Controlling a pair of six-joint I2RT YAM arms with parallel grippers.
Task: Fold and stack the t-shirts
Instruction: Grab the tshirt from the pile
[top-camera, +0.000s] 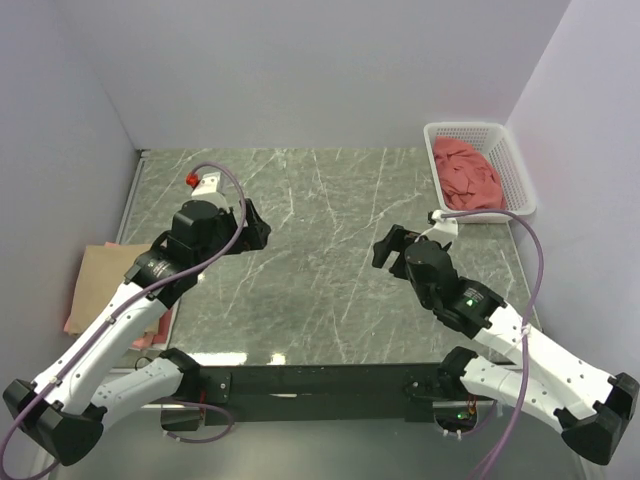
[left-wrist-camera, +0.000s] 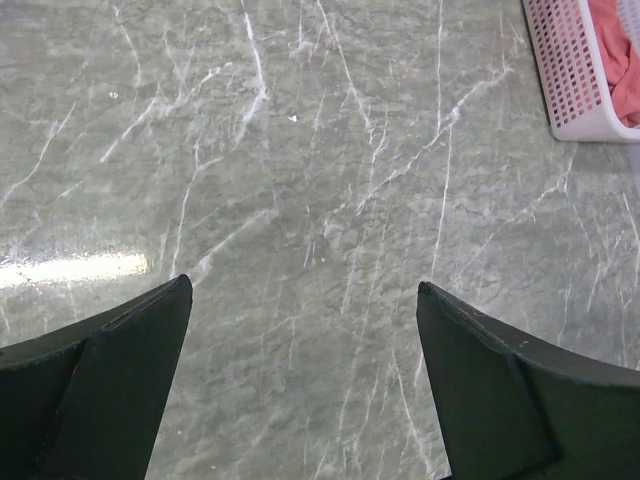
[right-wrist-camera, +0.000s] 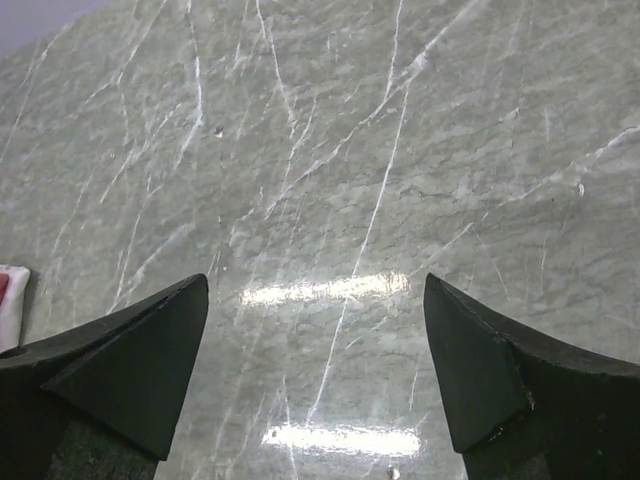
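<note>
The left fingers (left-wrist-camera: 110, 390) fill the bottom corners of their own wrist view, two dark wedges spread wide, with only grey-green marble showing between them; the right fingers (right-wrist-camera: 120, 380) stand just as wide in theirs, gripping nothing, with a bright streak of reflected light on the stone between the tips. From above, both arms reach in from the near edge over the counter (top-camera: 320, 260); the left one comes in from the left and the right one from the right, their fingers well apart from each other across the middle of the stone.

The salmon-red t-shirt (top-camera: 466, 172) lies crumpled inside the white mesh basket (top-camera: 500, 133) at the far right corner of the counter, right beside the right arm's wrist; the left wrist view catches a corner of that basket with the shirt inside. The tan-beige t-shirt (top-camera: 103, 272) lies flat at the counter's left edge, beside the left arm and partly hidden by it; the pink t-shirt (top-camera: 74, 322) shows only as a strip beneath it, on the near left side. A small white block with a red tip (top-camera: 200, 181) sits on top of the left wrist, as part of the arm.
</note>
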